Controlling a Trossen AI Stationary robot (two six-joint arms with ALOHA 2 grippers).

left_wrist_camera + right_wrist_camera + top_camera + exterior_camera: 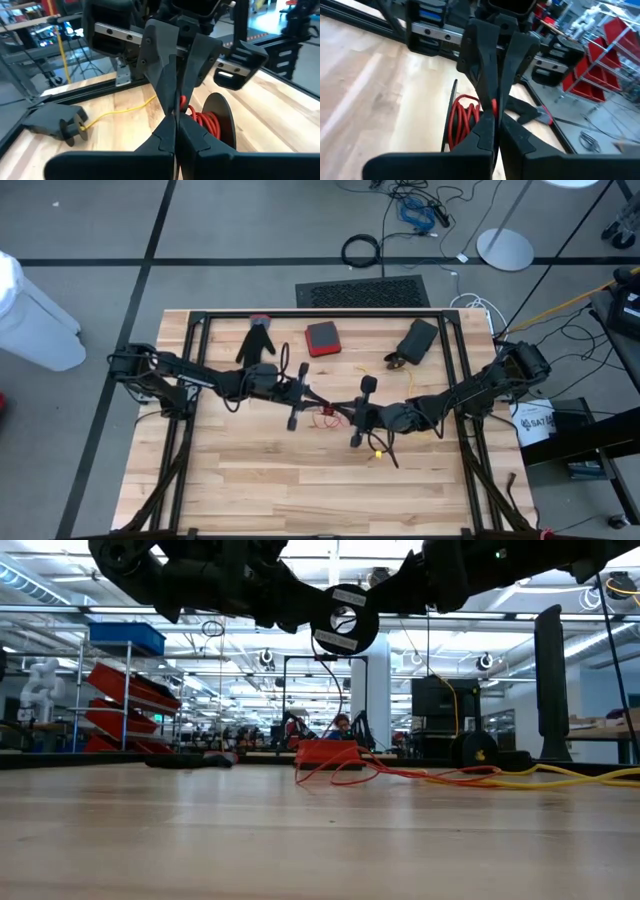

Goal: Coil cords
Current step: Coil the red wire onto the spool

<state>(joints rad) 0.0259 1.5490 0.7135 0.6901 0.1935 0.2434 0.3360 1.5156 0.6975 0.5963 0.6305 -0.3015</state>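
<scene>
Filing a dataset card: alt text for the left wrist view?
The left gripper is shut on a red cord, whose coiled loops are wound on a black spool above the wooden table. A yellow cord runs to a dark case.

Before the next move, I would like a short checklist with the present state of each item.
1. Left gripper shut on the red cord: ok.
2. Right gripper shut on the same cord: ok.
3. Both grippers meet mid-table, above the wood: ok.
4. Red cord fully coiled: not ok, loops trail on the table.
5. Yellow cord coiled: not ok, lies loose.
6. Black glove clear of the arms: ok.
</scene>
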